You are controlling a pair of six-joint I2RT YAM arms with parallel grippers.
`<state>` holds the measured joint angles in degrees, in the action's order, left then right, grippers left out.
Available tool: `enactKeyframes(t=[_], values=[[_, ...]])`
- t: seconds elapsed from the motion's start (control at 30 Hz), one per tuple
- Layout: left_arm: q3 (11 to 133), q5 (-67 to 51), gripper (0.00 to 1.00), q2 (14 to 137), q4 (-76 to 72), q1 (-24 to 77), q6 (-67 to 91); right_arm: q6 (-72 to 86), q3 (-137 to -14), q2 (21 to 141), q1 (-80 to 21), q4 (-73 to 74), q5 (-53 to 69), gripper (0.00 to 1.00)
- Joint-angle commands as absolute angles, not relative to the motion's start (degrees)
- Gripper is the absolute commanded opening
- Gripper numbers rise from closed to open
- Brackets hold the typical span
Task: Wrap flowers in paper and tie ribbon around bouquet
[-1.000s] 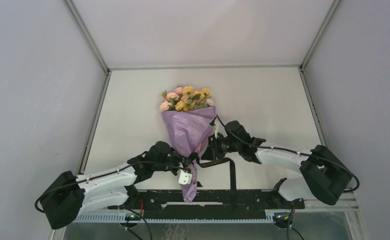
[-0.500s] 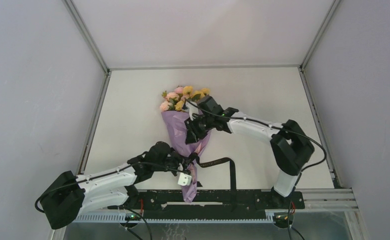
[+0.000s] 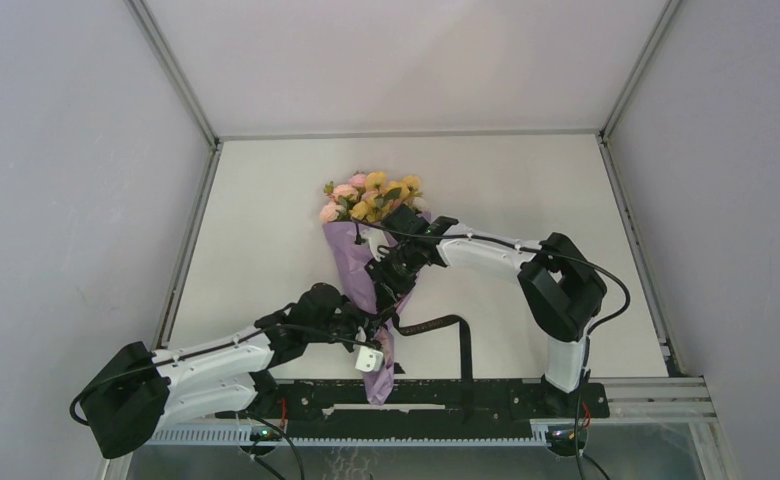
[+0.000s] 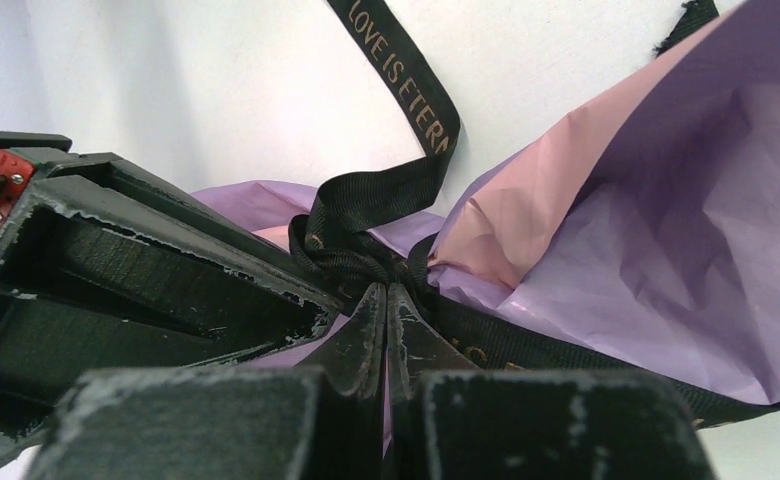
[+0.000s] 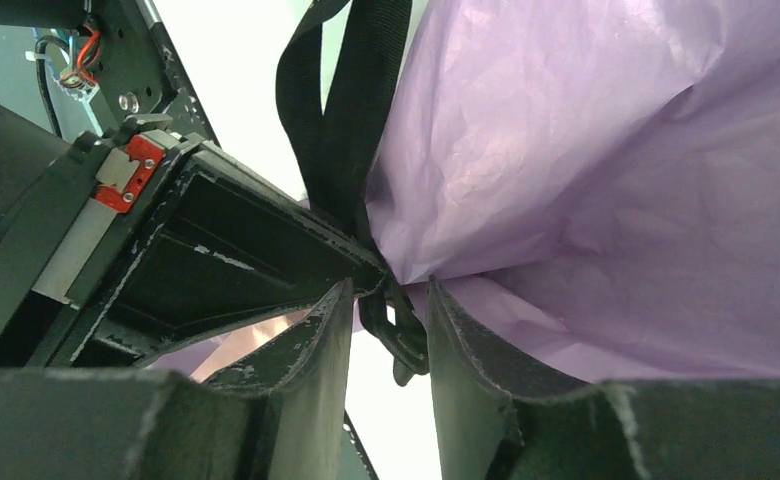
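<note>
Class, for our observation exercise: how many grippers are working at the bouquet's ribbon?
2. The left gripper is shut on the ribbon at its knot; the right gripper straddles a ribbon loop, jaws apart. None seem hidden.

The table [image 3: 526,180] is flat and creamy white. Plain pale grey walls stand round it: the back wall [image 3: 406,60] at its far edge, the left wall [image 3: 66,200] and the right wall [image 3: 726,150]. Thin silver bars [image 3: 174,72] rise from the far corners. The light is soft and even.
</note>
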<state>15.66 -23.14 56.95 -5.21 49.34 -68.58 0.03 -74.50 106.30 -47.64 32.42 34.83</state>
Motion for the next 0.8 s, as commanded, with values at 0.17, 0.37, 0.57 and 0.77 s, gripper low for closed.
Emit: enactKeyframes(t=[0.17, 0.37, 0.57, 0.77], values=[[14.20, -23.41, 0.02, 56.50, -4.91, 49.39, -69.30, -3.14, -78.66, 108.24, -48.34, 34.57, 34.19, 0.42], [14.15, -23.44, 0.02, 56.35, -4.83, 49.39, -69.42, -3.68, -80.29, 109.58, -48.65, 35.67, 32.74, 0.35], [14.15, -23.16, 0.02, 56.13, -4.74, 49.39, -69.46, -3.56, -81.30, 109.80, -48.63, 35.39, 33.66, 0.04], [14.10, -23.00, 0.01, 56.02, -4.30, 49.33, -69.67, -1.84, -81.30, 108.31, -47.95, 35.14, 33.95, 0.00]])
